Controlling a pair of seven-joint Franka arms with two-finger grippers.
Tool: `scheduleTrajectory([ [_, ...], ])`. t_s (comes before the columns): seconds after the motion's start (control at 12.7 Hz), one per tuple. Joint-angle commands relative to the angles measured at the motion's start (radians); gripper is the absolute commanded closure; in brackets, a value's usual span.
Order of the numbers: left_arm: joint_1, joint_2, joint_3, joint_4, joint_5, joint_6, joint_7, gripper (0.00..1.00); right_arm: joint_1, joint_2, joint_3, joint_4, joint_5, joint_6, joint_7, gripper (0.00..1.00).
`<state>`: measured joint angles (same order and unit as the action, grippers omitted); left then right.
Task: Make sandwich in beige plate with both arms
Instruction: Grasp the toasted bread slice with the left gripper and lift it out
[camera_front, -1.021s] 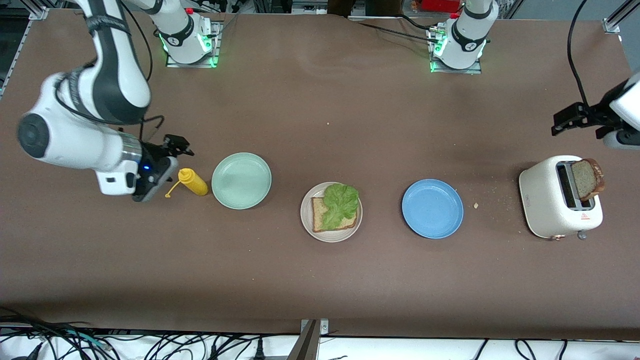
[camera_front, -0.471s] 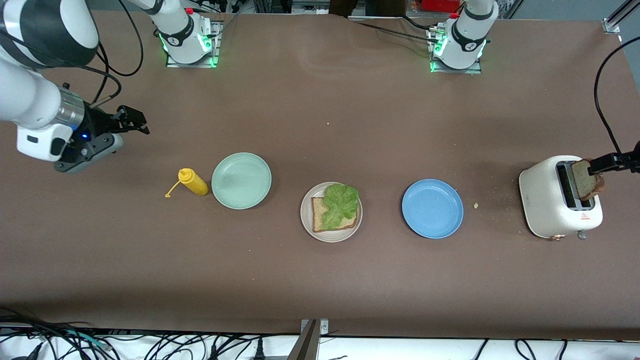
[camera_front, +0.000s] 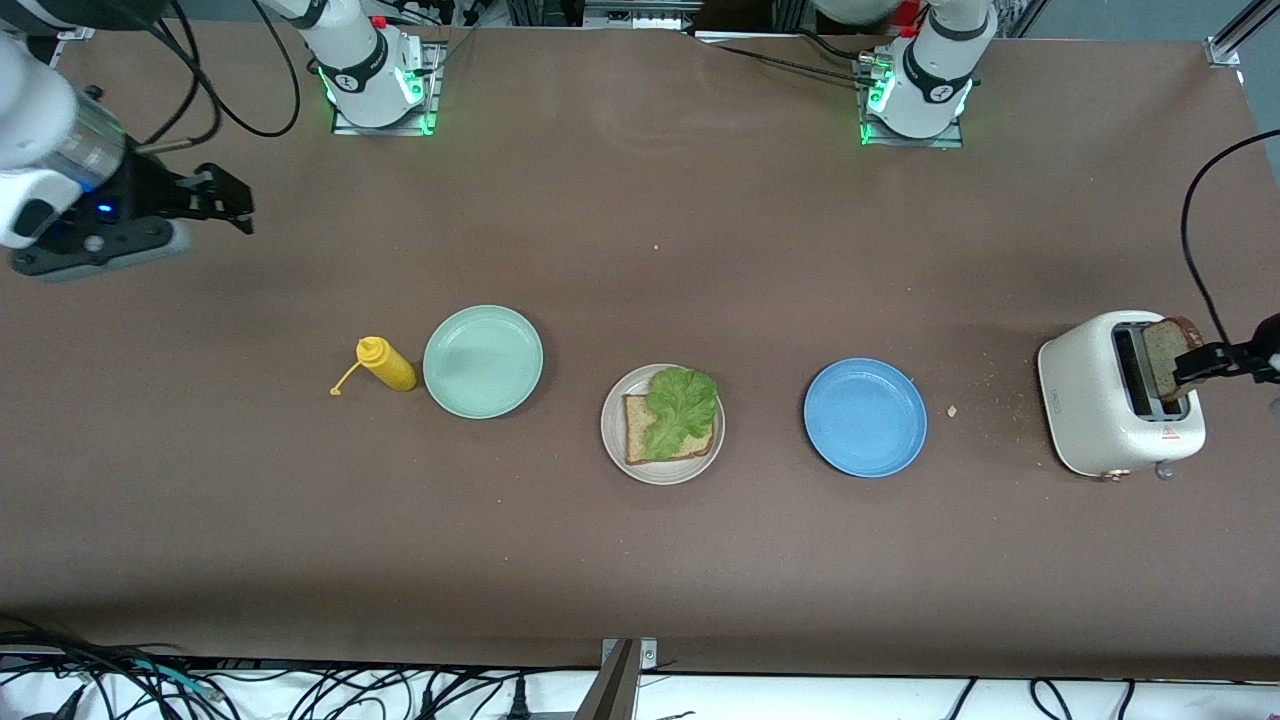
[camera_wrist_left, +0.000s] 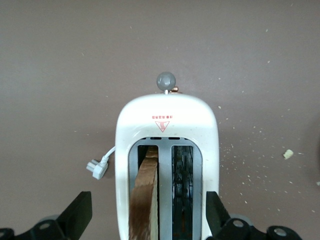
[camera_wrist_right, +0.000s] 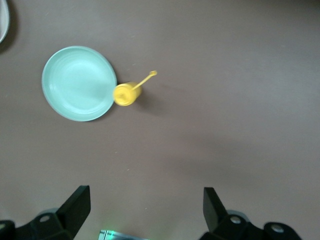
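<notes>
My left gripper is hanging over the toaster at the left arm's end of the table, fingers spread wide on either side of the body and gripping nothing. A brown bread slice stands upright in one slot; the other slot looks empty. My right gripper is up over bare table at the right arm's end, also wide open and holding nothing. The beige plate sits mid-table with a bread slice and a lettuce leaf on top. A blue plate lies toward the toaster, a mint plate the other way, and a yellow bottle just beside that one. Crumbs near the toaster.
</notes>
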<state>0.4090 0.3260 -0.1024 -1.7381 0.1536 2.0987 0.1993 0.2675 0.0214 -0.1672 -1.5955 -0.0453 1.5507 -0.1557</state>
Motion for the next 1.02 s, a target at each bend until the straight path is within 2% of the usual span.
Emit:
scheduleTrajectory([
  [0.0,0.033,-0.021,-0.011,-0.096,0.032,0.079,0.014,0.0,-0.091,-0.006,0.072,-0.017,-0.015,0.071,0.02,0.0],
  [0.08,0.037,-0.022,-0.011,-0.11,0.032,0.077,0.014,0.02,-0.096,-0.005,0.072,-0.027,-0.015,0.1,0.063,0.0],
  [0.16,0.042,-0.025,-0.011,-0.119,0.032,0.055,0.022,0.16,-0.097,-0.005,0.074,-0.029,-0.016,0.121,0.071,0.0],
  [0.24,0.047,-0.025,-0.011,-0.115,0.032,-0.009,0.026,0.36,-0.097,-0.002,0.074,-0.03,-0.015,0.137,0.071,0.0],
  [0.39,0.044,-0.041,-0.02,-0.09,0.032,-0.068,0.019,0.89,-0.097,0.009,0.072,-0.034,-0.007,0.157,0.073,0.0],
  [0.47,0.047,-0.045,-0.02,-0.089,0.032,-0.068,0.025,1.0,-0.096,0.015,0.072,-0.031,-0.005,0.157,0.074,0.0],
  [0.71,0.048,-0.045,-0.016,-0.071,0.032,-0.063,0.026,1.0,-0.096,0.015,0.071,-0.031,-0.001,0.129,0.074,0.0],
  [0.94,0.047,-0.062,-0.016,-0.032,0.034,-0.069,0.035,1.0,-0.097,0.012,0.045,-0.023,0.085,0.07,0.07,0.0],
])
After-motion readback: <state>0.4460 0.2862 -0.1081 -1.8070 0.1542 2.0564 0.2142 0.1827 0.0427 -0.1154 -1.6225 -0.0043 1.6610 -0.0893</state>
